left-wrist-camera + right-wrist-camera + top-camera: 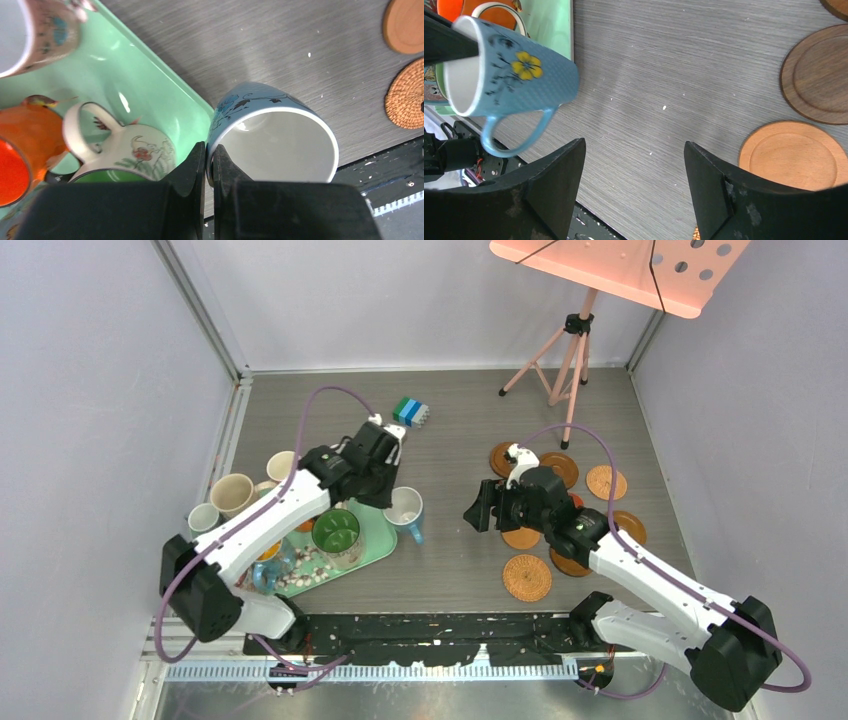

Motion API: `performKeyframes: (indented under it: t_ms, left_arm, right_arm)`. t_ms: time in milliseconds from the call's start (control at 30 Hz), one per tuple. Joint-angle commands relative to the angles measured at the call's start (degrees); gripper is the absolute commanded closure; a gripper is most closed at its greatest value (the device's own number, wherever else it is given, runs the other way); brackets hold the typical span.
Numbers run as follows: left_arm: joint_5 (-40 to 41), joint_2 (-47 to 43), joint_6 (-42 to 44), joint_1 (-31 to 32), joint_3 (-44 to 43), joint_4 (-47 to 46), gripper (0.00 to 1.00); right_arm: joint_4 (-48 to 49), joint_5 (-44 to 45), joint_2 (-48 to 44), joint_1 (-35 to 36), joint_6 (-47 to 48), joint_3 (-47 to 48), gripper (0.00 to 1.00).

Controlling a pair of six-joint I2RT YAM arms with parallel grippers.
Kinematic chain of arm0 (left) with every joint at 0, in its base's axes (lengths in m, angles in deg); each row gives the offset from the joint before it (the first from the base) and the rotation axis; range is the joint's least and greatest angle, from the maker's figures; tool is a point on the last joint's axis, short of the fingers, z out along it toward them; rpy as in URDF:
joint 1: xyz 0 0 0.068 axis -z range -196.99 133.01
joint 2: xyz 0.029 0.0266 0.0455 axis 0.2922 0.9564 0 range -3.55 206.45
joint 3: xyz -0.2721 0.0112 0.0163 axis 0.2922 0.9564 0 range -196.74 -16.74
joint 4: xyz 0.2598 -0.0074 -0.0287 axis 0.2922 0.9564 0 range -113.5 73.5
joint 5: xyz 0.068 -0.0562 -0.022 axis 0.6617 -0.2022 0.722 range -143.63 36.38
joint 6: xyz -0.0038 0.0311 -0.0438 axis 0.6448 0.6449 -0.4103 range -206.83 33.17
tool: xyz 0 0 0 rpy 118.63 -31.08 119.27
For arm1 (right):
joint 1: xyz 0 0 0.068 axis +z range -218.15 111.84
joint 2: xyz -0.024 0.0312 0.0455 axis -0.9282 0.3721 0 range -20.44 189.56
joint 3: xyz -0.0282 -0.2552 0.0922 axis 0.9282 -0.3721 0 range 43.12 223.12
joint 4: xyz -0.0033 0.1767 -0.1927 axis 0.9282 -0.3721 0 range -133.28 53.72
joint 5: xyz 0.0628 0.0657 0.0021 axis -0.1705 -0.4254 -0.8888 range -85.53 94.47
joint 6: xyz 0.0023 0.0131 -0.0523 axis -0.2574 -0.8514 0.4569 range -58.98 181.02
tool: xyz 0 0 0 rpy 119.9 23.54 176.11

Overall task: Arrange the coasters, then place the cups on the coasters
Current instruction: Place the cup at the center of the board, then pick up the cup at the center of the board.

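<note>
Fingers first: my left gripper (pixel 210 165) is pinched tight on the rim wall of the light blue mug (pixel 272 135), one finger outside, one inside the white bowl. In the right wrist view the same mug hangs tilted above the table, handle down, yellow flower on its side. I judge the rim pinch is used because the mug is too wide to span.

Right gripper (pixel 634 190) hangs open and empty, jaws spread wide over bare grey table (pixel 664 70), facing the mug. Whether it waits to receive the mug I cannot tell.

Just beside the mug, the mint-green tray (pixel 150 65) holds a green-inside floral mug (pixel 132 155) and an orange mug (pixel 20 150). More mugs, among them a cream mug (pixel 232 494), stand in the left part of the tray.

Farther right, the coasters lie in a loose cluster: tan wooden coaster (pixel 796 155), dark brown coaster (pixel 819 75), woven wicker coaster (pixel 527 577), others partly hidden under my right arm. None carries a cup yet. Spacing looks uneven and some appear to touch, so arranging seems unfinished.

Far edge: toy block (pixel 410 412) and pink music stand (pixel 570 340), neither part of the job.
</note>
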Motion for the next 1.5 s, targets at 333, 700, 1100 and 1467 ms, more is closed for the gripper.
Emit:
performKeyframes:
  t_ms: [333,700,1100,1467]
  left_arm:
    - [2.5,12.6,-6.4,7.0,-6.8,-5.9,1.00]
    - [2.3,15.6,-7.7,7.5,-6.7,-6.6,0.94]
    - [1.4,14.9,-8.4,7.5,-5.9,-7.4,0.76]
    - [6.0,7.3,-9.6,7.5,-3.9,-7.4,0.57]
  right_arm:
    - [7.4,-4.2,8.9,3.3,-5.8,2.3,0.32]
    - [9.4,-3.7,13.2,5.4,-8.4,5.0,0.36]
    - [8.4,0.6,15.9,5.4,-8.8,7.9,0.35]
    - [1.6,6.0,25.2,5.8,-4.9,14.2,0.44]
